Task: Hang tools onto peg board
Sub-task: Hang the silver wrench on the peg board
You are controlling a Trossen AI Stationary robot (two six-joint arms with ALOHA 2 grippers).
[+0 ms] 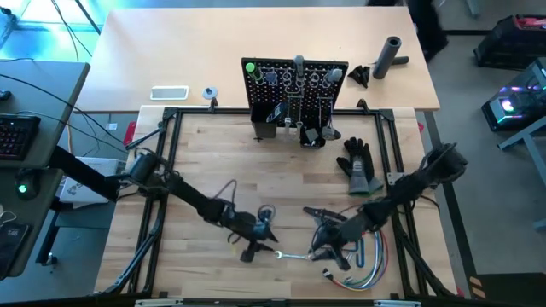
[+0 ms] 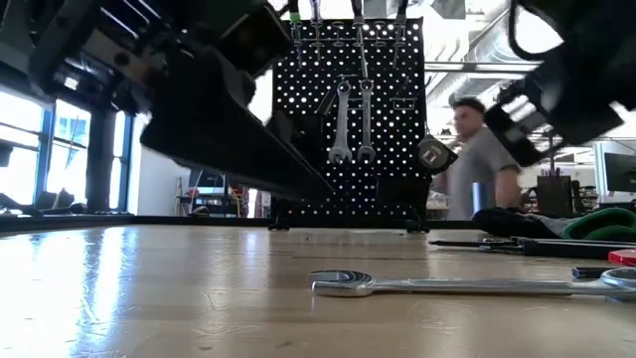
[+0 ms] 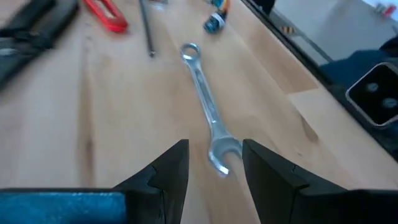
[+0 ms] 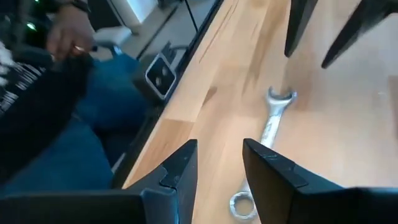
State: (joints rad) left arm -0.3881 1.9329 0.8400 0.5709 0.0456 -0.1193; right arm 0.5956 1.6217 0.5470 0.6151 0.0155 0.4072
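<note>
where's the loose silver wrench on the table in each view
High: wrench low centre, between both pincers.
Low: lying flat in the foreground, right of centre.
Left wrist: centre, open end between the fingers.
Right wrist: right of centre, partly behind a finger.
Shared landmark: peg board, seen in high and low.

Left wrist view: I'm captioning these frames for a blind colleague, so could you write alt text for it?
A silver wrench lies flat on the wooden table, its open-jaw end between the spread fingers of the left gripper, which holds nothing. Beyond the wrench's ring end lie a red-handled tool, a thin dark rod and black pliers.
</note>
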